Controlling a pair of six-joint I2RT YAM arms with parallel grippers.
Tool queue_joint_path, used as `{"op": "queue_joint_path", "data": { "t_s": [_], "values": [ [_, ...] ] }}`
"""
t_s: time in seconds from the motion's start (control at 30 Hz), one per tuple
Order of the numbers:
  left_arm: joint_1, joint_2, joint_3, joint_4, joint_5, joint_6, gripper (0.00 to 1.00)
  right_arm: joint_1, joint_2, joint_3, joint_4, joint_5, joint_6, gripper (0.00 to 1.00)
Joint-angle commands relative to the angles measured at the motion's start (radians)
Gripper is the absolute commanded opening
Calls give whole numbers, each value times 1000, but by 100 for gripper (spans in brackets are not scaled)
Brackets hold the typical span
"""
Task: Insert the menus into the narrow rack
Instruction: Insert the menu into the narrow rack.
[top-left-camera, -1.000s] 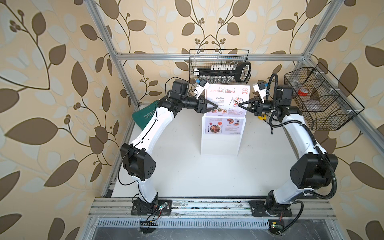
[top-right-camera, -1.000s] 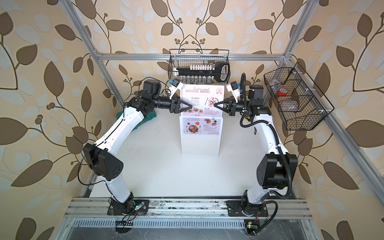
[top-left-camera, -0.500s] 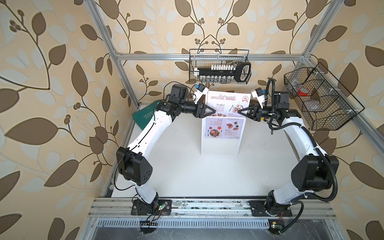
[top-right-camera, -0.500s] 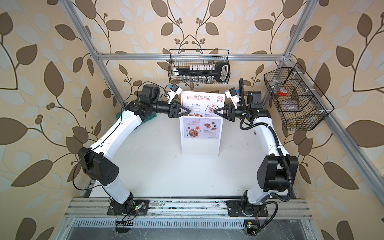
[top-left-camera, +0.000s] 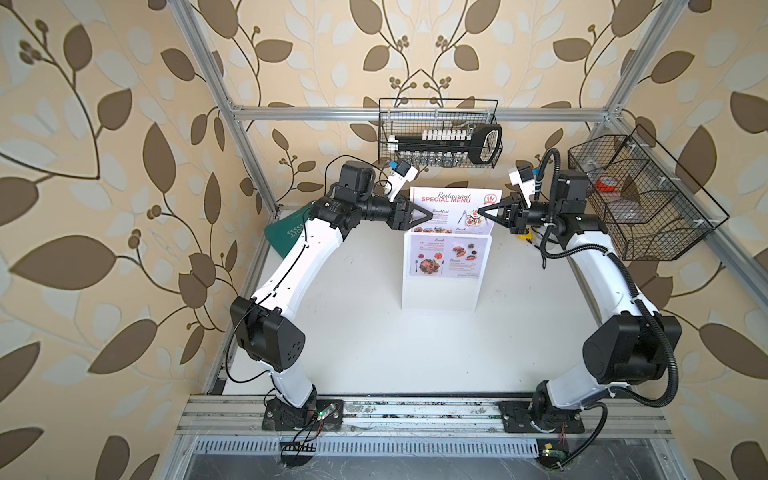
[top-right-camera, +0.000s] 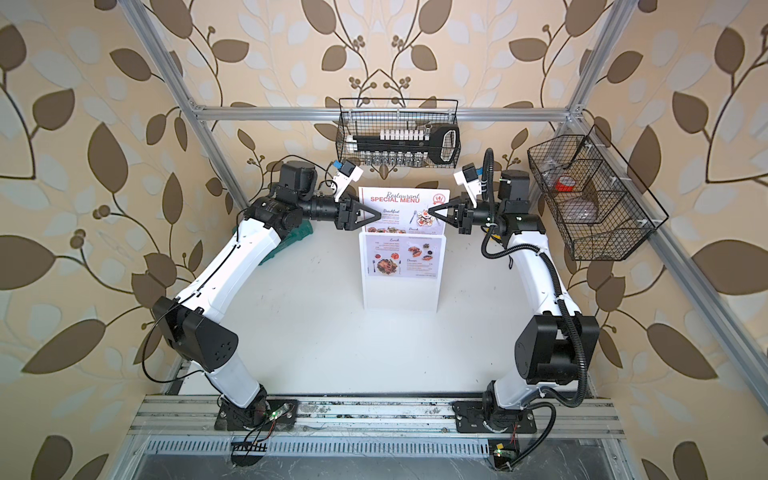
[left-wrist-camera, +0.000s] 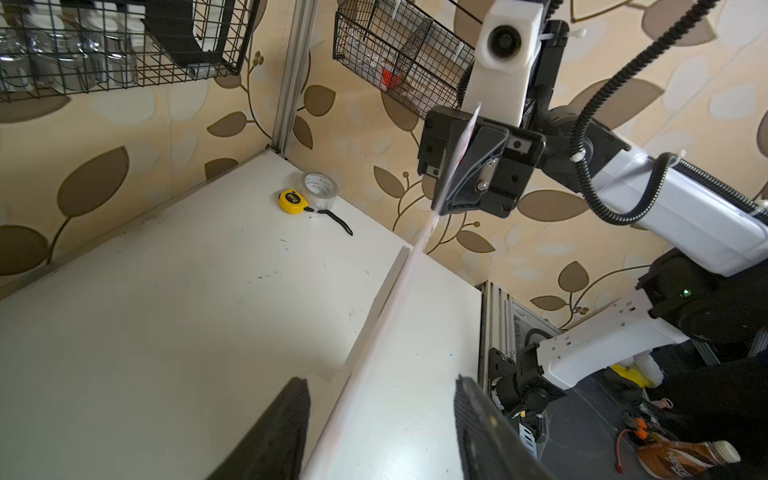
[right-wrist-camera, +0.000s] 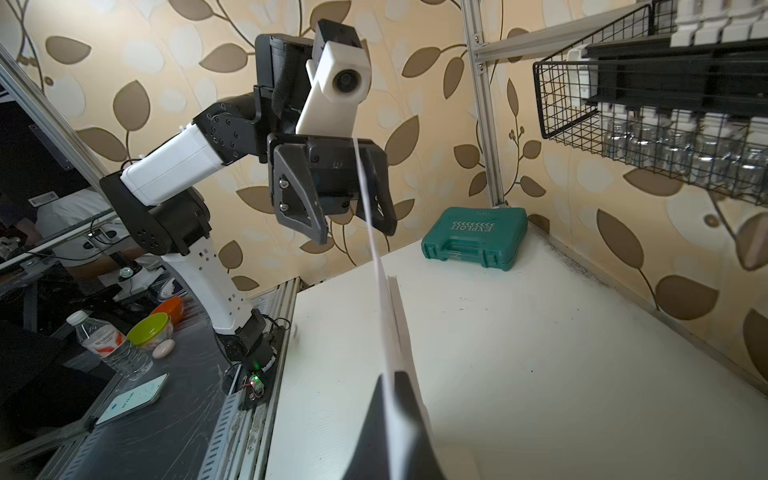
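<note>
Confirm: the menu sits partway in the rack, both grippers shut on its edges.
Only the right gripper is shut on the menu. The left gripper stands open around its edge, as the left wrist view shows. It does sit partway in the rack.

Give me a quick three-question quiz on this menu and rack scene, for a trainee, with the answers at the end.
1. True or false: the menu sits fully inside the rack.
2. Fill in: the left gripper stands ___ around the menu's side edge.
3. Which gripper is shut on the menu? A: left gripper. B: right gripper. C: neither.
Key: 1 false, its upper part sticks out above the rack. 2 open. 3 B.
</note>
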Motion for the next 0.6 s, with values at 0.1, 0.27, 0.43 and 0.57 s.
{"op": "queue_joint_path", "data": {
  "t_s": [0.1,0.27,0.43,0.57],
  "values": [
    [-11,-27,-63,19,-24,26,59,3,-9,-54,-57,27,-72,0],
    [-11,-36,-107,22,-19,28,61,3,-9,-71,-130,43,-136,0],
    [-11,-65,-159,25,-20,32,63,2,-39,-111,-197,54,-196,3],
    [-11,-74,-144,15,-30,43,65,3,-58,-105,-150,52,-165,13]
  ]
}}
